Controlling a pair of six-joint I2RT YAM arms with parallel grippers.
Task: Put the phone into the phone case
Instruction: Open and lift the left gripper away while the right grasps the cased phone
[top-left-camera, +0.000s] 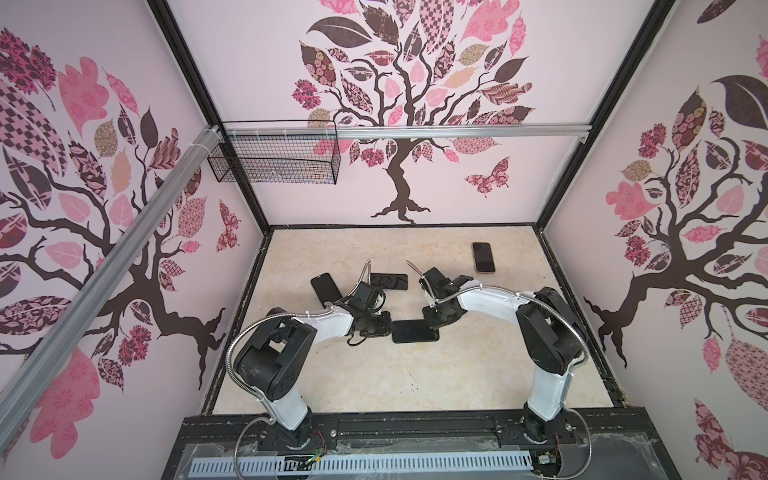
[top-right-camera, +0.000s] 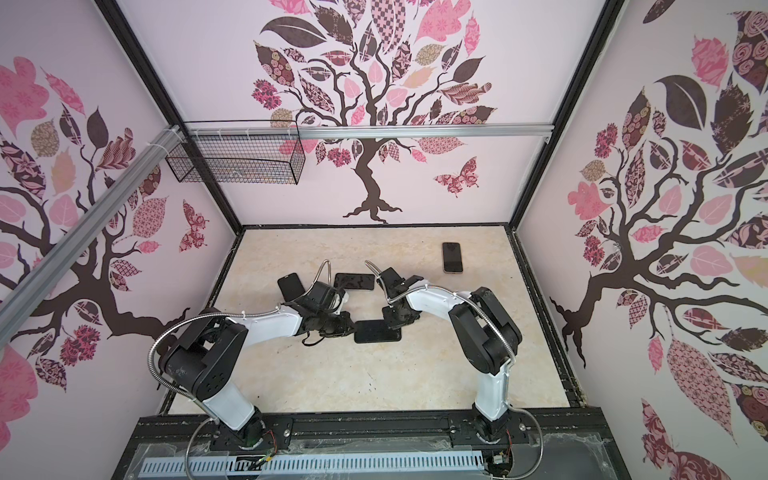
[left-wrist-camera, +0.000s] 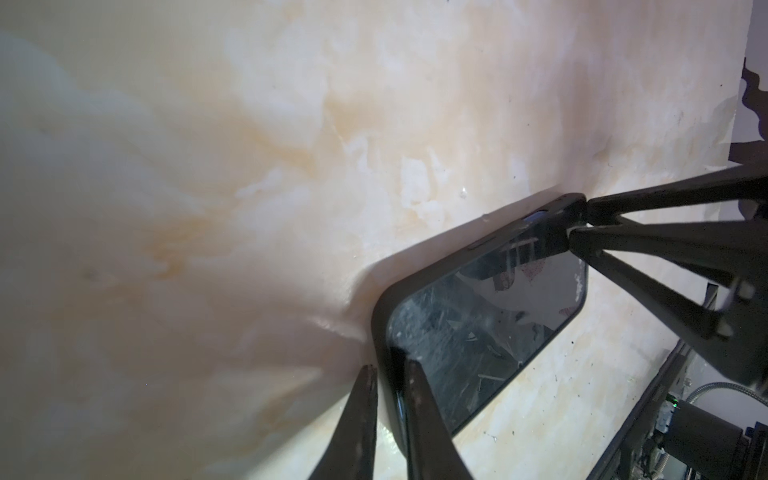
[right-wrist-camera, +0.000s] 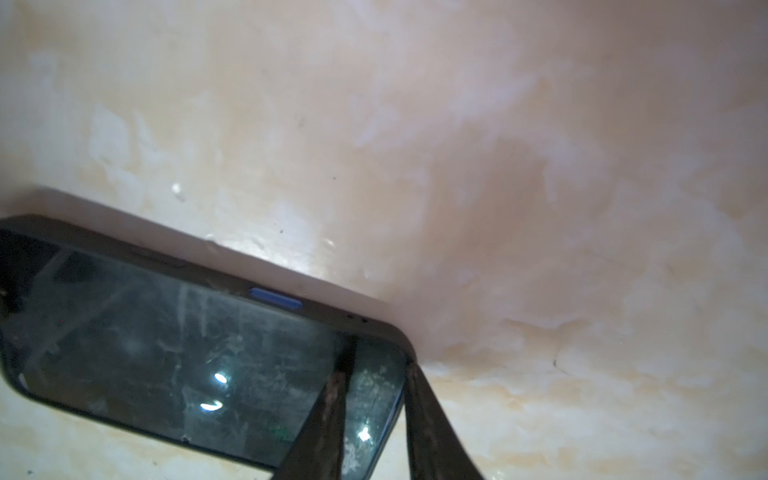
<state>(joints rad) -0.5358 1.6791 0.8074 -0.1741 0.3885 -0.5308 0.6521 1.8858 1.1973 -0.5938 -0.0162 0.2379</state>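
Top views both show the marbled worktop (top-left-camera: 374, 374) with the phone (top-left-camera: 415, 331) lying flat, screen up, about midway between its left and right edges. The phone sits inside the black phone case (left-wrist-camera: 380, 328). The left fingers (left-wrist-camera: 419, 415), narrowly parted, pinch the case's short end, one outside the rim and one on the glass. The right fingers (right-wrist-camera: 328, 415) straddle the opposite far corner; I cannot tell whether they grip it.

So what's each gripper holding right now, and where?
Left gripper pinches the cased phone by its short-end rim. Right gripper straddles the opposite end's corner; whether it grips cannot be told.
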